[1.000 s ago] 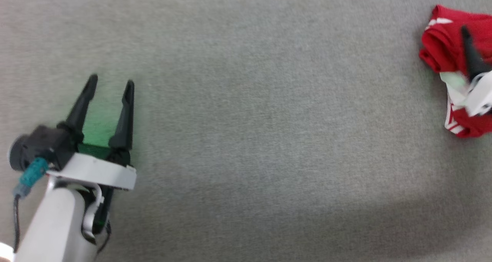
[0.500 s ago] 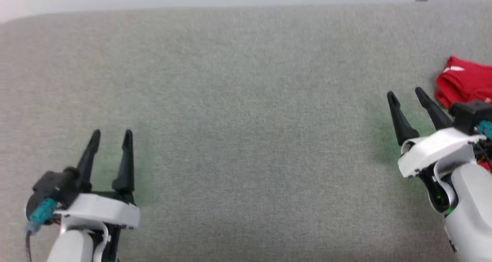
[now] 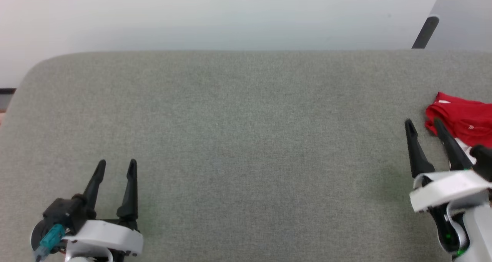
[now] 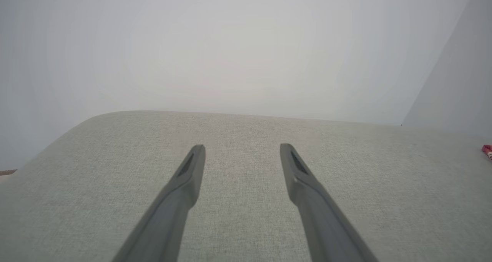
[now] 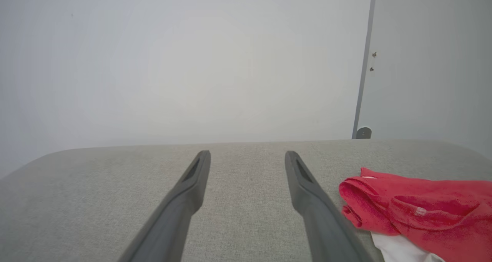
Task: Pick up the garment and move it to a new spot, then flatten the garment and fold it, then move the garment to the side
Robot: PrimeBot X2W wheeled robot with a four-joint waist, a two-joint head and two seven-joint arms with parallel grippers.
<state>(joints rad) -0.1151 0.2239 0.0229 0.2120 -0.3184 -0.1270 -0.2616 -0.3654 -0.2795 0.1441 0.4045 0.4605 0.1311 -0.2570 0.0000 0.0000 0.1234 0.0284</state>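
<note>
Garment (image 3: pixel 467 119): a red bundle at the far right of the table (image 3: pixel 246 100), cut off by the head view's right edge. Some white shows on its near side.
Shape: bunched, with a rolled left edge. I can't tell whether it is a fold or a heap.
Bearing: it lies ahead and to the right of the right gripper (image 3: pixel 423 122). From the wrist, that gripper's right finger runs just beside the rolled edge; it doesn't touch.
Long axis: it seems to run across the table, left to right, but the right end is out of frame.
Nearer arm: the right, clearly. The left gripper (image 3: pixel 117 162) is well apart, over on the table's other side.
Right gripper: jaws wide and empty, fingers well above the table and pointing at the back wall, leaning slightly left.
Left gripper: jaws wide and empty, fingers also pointing at the back wall.
My call: if I pick up next, I'd swing the right wrist rightward and down so the rolled edge sits between the fingers before closing.
</note>
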